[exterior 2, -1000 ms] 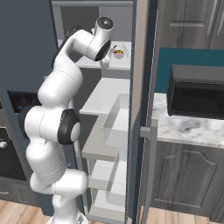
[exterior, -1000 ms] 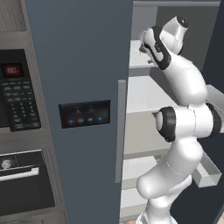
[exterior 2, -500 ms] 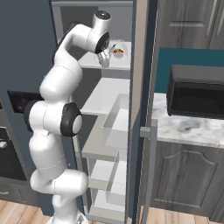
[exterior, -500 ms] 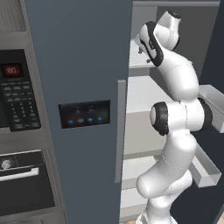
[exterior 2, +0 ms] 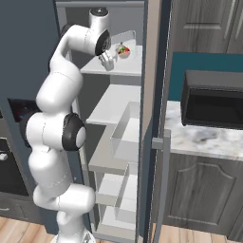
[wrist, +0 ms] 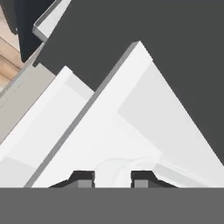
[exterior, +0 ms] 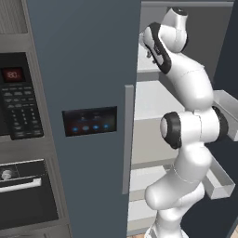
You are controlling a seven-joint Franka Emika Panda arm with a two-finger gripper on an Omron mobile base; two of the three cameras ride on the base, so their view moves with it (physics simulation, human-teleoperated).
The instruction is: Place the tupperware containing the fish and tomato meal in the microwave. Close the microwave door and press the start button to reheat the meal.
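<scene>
The tupperware (exterior 2: 124,49), a small pale box with red tomato bits inside, sits on the top shelf (exterior 2: 118,70) of the open fridge. My gripper (exterior 2: 108,61) hangs at its near-left edge, fingers pointing down. In the hand view the gripper (wrist: 113,177) has its fingertips (wrist: 83,177) fairly close together, with a faint pale curved rim (wrist: 120,166) between them. Whether they press on it I cannot tell. The microwave keypad (exterior: 21,109) with its red display (exterior: 13,74) is at the far left, beyond the shut fridge door (exterior: 83,60). The microwave door is out of view.
A lit touch panel (exterior: 89,122) sits on the shut blue-grey fridge door. The black oven (exterior: 23,195) is below the keypad. Door bins (exterior: 218,186) jut out on the open fridge door beside my arm. A black box-shaped appliance (exterior 2: 213,102) stands on the marble counter (exterior 2: 204,140).
My arm has drawn up straighter and the hand has shifted slightly up and left along the top shelf. The tupperware has moved slightly.
</scene>
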